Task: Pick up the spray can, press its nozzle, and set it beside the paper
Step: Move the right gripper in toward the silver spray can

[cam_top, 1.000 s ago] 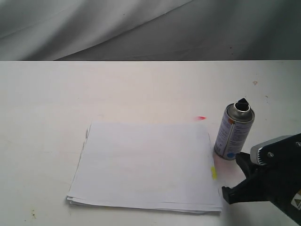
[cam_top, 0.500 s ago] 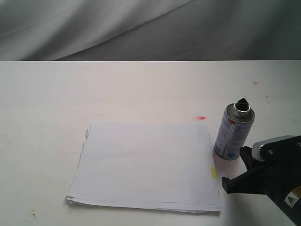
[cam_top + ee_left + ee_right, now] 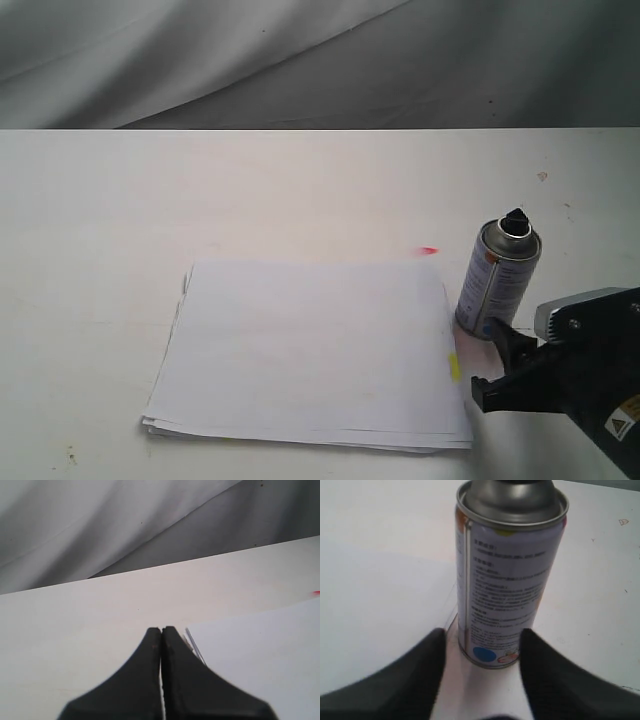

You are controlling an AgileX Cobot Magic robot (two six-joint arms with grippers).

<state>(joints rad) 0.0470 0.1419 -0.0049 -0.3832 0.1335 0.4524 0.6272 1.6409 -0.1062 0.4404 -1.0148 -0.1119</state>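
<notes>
The spray can [image 3: 497, 282] stands upright on the table just right of the paper [image 3: 310, 345], its black nozzle [image 3: 515, 219] on top. My right gripper [image 3: 488, 362] is open low in front of the can, one fingertip close to its base. In the right wrist view the can [image 3: 507, 575] fills the middle, and the two black fingers [image 3: 427, 655] flank its lower end without clear contact. My left gripper [image 3: 161, 630] is shut on nothing, hovering near a corner of the paper [image 3: 260, 650]; it does not show in the exterior view.
A small yellow tab [image 3: 455, 367] sticks out of the paper's right edge near the right gripper. A red mark [image 3: 428, 251] lies on the white table [image 3: 300, 190] behind the paper. Grey cloth [image 3: 250, 60] hangs at the back.
My right gripper has crept forward and leftward toward the can's base, jaws now opening. The can and the paper have not moved.
</notes>
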